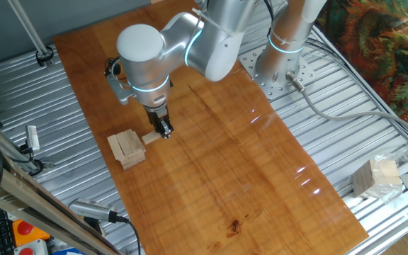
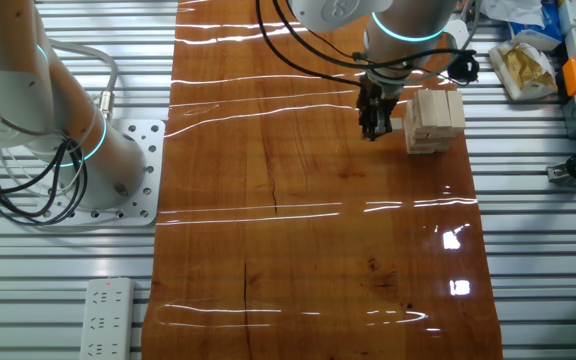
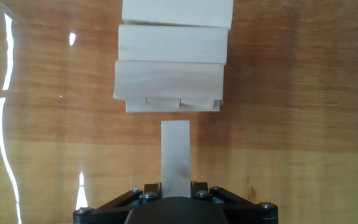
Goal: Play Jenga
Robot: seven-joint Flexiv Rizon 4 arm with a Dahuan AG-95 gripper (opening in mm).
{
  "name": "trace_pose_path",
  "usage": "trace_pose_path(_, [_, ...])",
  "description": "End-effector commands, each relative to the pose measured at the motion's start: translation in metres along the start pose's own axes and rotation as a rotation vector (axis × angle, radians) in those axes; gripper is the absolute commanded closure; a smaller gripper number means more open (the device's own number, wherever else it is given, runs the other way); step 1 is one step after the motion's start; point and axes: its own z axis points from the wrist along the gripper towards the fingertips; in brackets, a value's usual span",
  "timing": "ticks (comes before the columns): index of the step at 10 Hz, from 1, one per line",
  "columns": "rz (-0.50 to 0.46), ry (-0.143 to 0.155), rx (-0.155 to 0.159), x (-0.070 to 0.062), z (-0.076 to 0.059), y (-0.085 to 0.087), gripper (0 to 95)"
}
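The Jenga stack (image 1: 127, 149) is a small low pile of pale wood blocks at the left of the wooden table (image 1: 246, 177). It also shows in the other fixed view (image 2: 434, 120) and at the top of the hand view (image 3: 169, 56). My gripper (image 1: 163, 129) stands low beside the stack, shut on one short loose block (image 3: 176, 152) that points at the stack's bottom layer. A small gap lies between the block's end and the stack. The loose block also shows in one fixed view (image 1: 152, 137). The gripper also shows in the other fixed view (image 2: 373, 128) and in the hand view (image 3: 176, 186).
A larger pale cube-shaped bundle (image 1: 377, 177) sits off the table at the right on the metal rails. A second arm's base (image 2: 118, 170) stands beside the table. A power strip (image 2: 106, 318) and a yellow packet (image 2: 528, 65) lie off the table.
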Motion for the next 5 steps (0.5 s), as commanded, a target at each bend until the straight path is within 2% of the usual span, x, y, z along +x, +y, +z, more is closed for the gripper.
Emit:
trace_pose_path(1, [-0.003, 0.008, -0.001, 0.004, -0.001, 0.000, 95.0])
trace_pose_path(5, [-0.016, 0.025, -0.005, 0.020, -0.005, -0.002, 95.0])
